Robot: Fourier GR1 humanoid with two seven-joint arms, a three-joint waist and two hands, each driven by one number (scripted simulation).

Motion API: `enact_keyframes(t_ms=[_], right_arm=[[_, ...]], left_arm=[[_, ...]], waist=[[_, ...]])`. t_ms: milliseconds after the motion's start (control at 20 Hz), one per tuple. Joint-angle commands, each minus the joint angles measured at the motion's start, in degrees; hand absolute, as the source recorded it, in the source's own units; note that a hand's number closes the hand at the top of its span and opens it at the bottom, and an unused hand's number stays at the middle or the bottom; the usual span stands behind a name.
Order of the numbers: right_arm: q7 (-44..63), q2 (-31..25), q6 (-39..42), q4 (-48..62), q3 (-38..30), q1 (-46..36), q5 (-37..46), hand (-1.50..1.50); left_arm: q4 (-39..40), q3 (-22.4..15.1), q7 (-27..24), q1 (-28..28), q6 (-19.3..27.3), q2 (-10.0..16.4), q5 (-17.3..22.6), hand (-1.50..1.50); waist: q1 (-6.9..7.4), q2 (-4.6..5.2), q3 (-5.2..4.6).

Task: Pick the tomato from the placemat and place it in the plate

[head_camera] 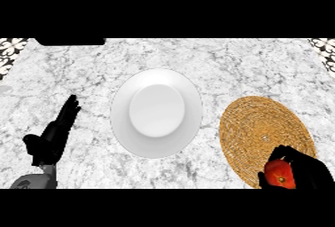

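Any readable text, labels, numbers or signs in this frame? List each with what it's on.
None readable: the plate, placemat, tomato and counter carry no words, numbers or signs. The patterned tiles at the top corners are ornament, not lettering.

The plate [124,128] lies in the middle of the counter [78,66]. The placemat [262,124] lies to its right, close by but not touching, and a little nearer the robot. The tomato [280,175] is at the placemat's near edge, with the right hand [309,172] curled round it from the right and the far side. The left hand [53,137] shows left of the plate, apart from it, fingers straight and pointing away from the robot
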Motion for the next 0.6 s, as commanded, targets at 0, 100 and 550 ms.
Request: enact_keyframes(t_ms=[0, 100, 550], right_arm=[[-0.95, -1.02, -1.2, -11.04, 1.44, 6.77, 2.83, 1.5], [-0.62, -3.75, 1.53, -18.05, -1.18, 8.76, 1.0, 1.5], [4.08, 1.66, -0.45, -31.82, 2.51, 5.86, 11.03, 1.5]], left_arm=[[-0.84, 1.65, 0.57, 0.03, -1.35, 1.66, 0.62, 0.0], [-1.69, -0.22, 0.71, 0.78, -0.86, -0.65, 0.08, 0.0], [-0.64, 0.73, 0.69, 0.25, -0.6, -0.73, -0.74, 0.0]], waist=[[0.1, 0.06, 0.12], [0.06, 0.03, 0.11], [0.28, 0.12, 0.12]])
